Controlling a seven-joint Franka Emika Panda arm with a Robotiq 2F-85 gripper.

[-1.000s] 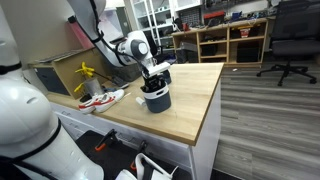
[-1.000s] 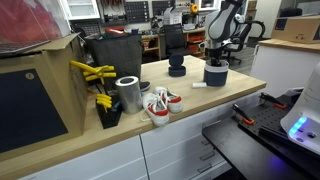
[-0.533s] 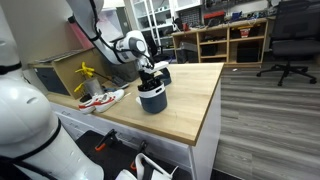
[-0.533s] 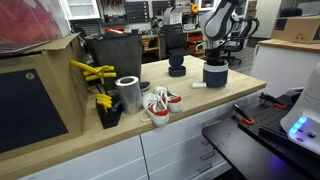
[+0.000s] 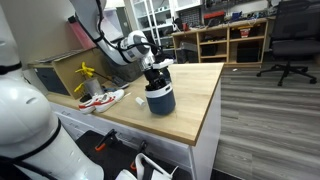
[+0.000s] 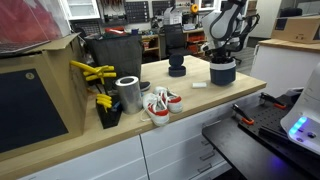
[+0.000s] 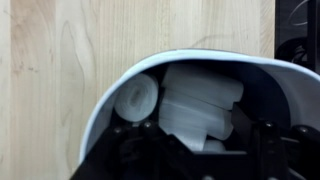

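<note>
A dark round cup (image 5: 160, 99) with a pale rim stands on the wooden table (image 5: 195, 110), near its middle. It also shows in the other exterior view (image 6: 222, 72). My gripper (image 5: 155, 78) comes down into its top (image 6: 222, 57). In the wrist view the cup's pale rim (image 7: 110, 100) arcs round several white rolls (image 7: 200, 110). My dark fingers (image 7: 198, 150) sit low inside the cup against the rolls and are open.
A dark open case stands behind. A white roll (image 6: 200, 85) lies beside it. A pair of white and red shoes (image 6: 160, 103), a metal can (image 6: 128, 93) and yellow tools (image 6: 95, 78) are at the table's other end. The table edge (image 5: 212, 125) is close by.
The cup and my gripper have moved together: first a little toward the shoes, then a little back the other way.
</note>
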